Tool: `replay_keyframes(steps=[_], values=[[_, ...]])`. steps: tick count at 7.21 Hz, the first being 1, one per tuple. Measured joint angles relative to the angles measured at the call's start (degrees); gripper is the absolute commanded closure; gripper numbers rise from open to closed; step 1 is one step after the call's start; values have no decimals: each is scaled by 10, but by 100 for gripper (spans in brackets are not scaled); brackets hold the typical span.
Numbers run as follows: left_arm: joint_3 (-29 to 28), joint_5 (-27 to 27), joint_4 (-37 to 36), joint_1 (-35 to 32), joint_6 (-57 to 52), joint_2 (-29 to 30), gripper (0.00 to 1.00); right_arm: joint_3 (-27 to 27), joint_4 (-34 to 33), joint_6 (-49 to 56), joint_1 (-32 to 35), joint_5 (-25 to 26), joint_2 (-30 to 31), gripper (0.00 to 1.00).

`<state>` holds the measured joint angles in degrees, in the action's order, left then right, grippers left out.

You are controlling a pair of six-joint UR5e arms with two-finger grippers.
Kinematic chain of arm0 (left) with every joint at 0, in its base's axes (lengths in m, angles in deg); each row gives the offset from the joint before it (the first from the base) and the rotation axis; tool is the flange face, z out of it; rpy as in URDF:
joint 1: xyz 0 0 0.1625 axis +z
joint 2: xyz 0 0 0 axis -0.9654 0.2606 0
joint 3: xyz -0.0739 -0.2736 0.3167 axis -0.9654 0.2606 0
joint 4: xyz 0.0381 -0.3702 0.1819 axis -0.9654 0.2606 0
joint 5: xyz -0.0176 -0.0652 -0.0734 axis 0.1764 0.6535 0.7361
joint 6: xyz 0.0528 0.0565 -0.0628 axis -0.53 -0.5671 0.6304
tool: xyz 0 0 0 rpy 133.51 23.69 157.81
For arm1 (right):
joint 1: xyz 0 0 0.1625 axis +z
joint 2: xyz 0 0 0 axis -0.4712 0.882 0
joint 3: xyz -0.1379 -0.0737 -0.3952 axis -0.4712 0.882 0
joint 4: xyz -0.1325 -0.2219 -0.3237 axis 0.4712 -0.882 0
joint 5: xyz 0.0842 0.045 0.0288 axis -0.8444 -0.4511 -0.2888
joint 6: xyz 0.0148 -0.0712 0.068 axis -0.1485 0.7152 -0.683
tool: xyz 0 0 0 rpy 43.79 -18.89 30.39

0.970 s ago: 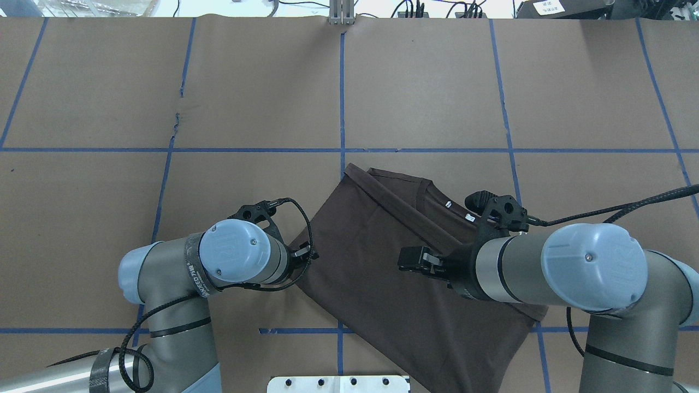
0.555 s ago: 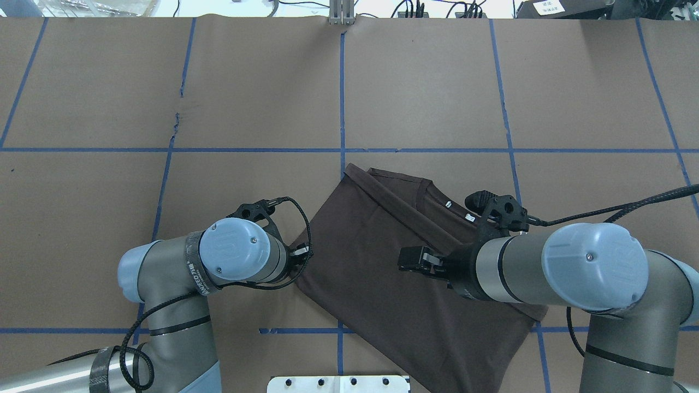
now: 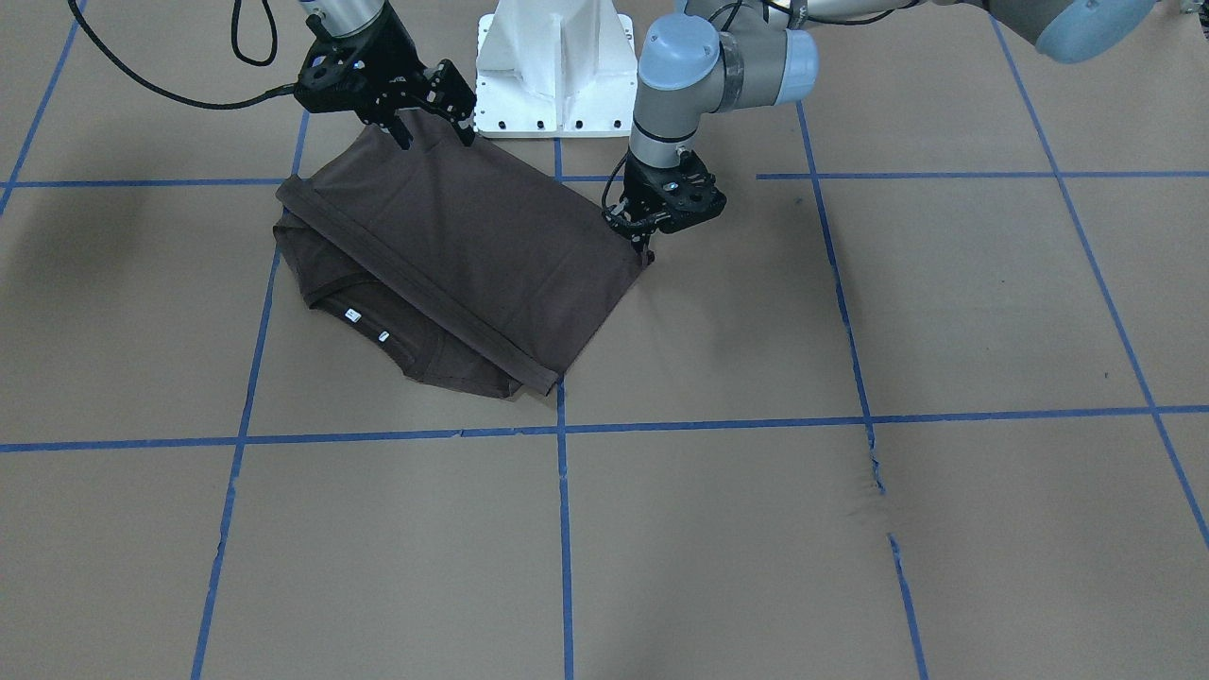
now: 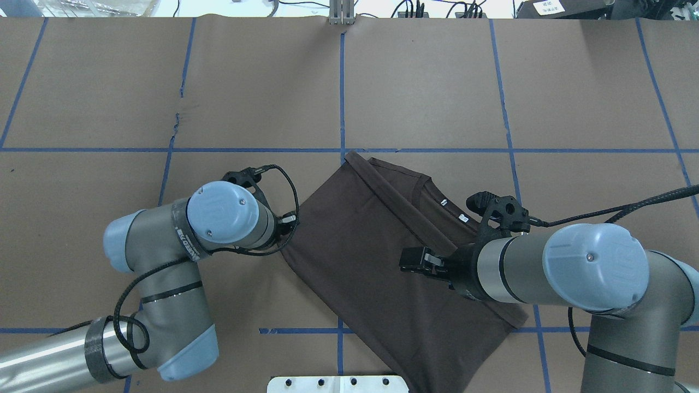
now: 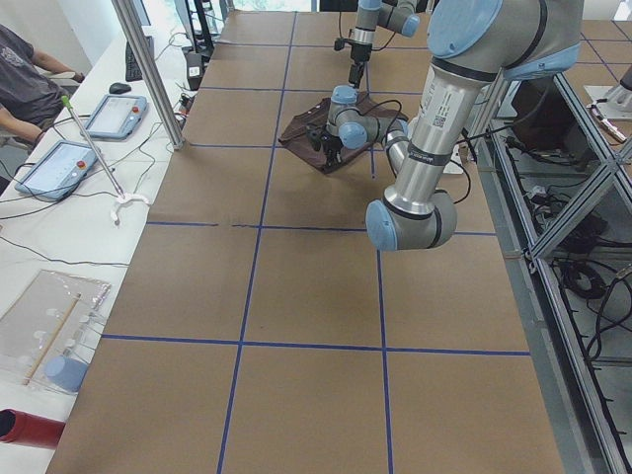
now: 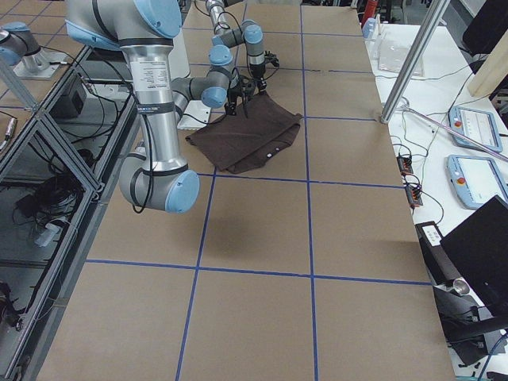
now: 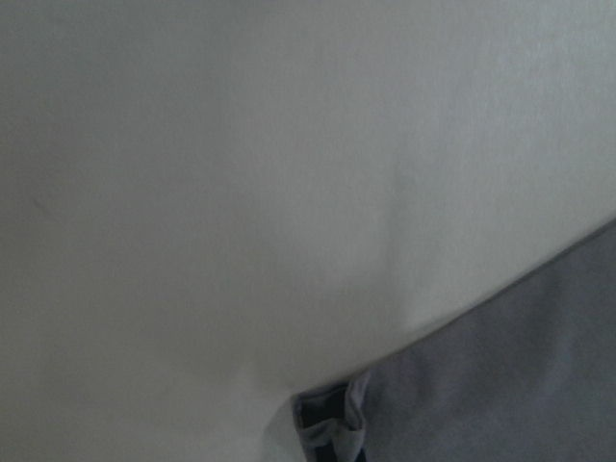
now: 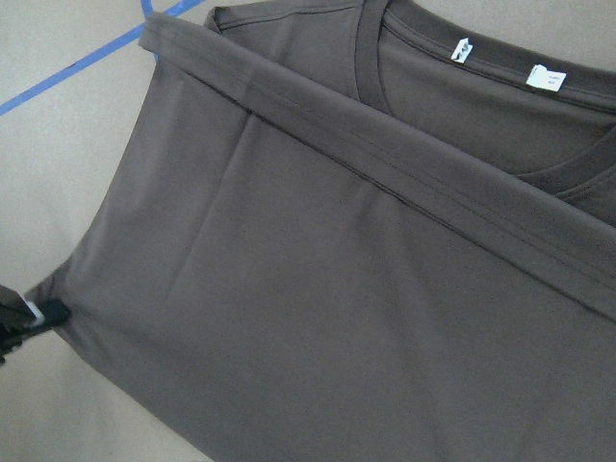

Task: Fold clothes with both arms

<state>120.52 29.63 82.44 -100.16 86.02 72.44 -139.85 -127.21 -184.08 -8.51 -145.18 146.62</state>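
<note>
- While the T-shirt (image 4: 371,262) is lying doubled over on the table (image 4: 437,82), slanted just in front of the robot's base, I am treating this as the moment to drag the shirt round with the left gripper alone.
- My left gripper (image 3: 644,241) is sitting at the shirt's corner on its own side. The right wrist view is showing creases running into one black fingertip, so I am judging it pinched onto the fabric there.
- My right gripper (image 3: 436,130) is hanging over the edge nearest the base with its fingers spread apart, gripping nothing. The tips are well above the cloth, not touching it.
- I am aiming to bring the right gripper straight down on its own corner and catch both layers, since fabric this thin is likely to let the lower layer slip away.
- I am keeping the left pinch low to the table and pulling briskly, so that the whole shirt moves along.
- I am using the hem band (image 3: 416,283), lying across the shirt just beside the white neck tags (image 4: 443,202), as my straightness check — if it is bowing or wrinkling, I am easing off.
</note>
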Motion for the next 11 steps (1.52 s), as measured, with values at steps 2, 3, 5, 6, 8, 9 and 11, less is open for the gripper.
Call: replay_keyframes(steps=[2,3,5,6,8,9,11], values=[[-55,1,13,-71,-80,30,100,0,1,0,0,0,-1,0],[-112,1,46,-103,-115,54,100,0,2,1,-1,0,-2,0],[-249,1,132,-144,-159,125,100,1,2,6,4,2,-4,0],[-323,0,185,-153,-171,168,100,1,2,9,8,4,-4,0],[-430,-5,272,-160,-184,224,100,19,3,14,17,7,-17,0],[-457,-14,298,-162,-190,237,100,33,4,18,23,7,-29,0],[-484,-25,320,-170,-197,248,100,44,4,27,33,6,-38,0]])
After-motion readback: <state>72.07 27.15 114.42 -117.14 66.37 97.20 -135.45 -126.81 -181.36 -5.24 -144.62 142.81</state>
